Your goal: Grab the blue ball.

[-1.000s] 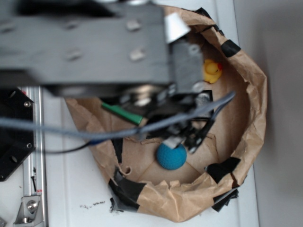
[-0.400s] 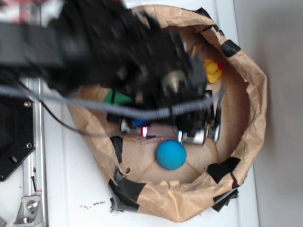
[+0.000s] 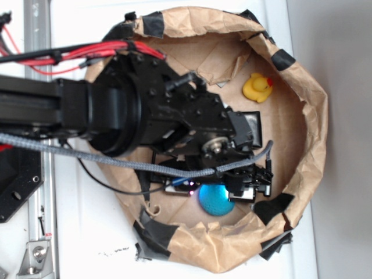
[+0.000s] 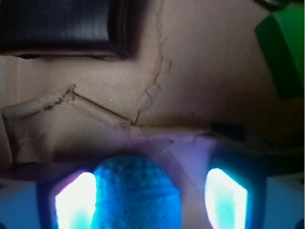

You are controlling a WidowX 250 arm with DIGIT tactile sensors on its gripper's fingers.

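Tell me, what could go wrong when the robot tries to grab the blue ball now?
In the wrist view the blue ball sits off-centre in the open end effector, close to one finger, so closing might nudge it away. It is round and could roll across the wrinkled paper nest. The arm hides most of it from above.

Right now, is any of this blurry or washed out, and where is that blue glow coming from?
Exterior view: sharp and evenly lit, the arm shading the paper bowl. Wrist view: dim, slightly soft, the gripper fingers blown out in cyan glare, tinting the blue ball between them; the glow's source isn't clear.
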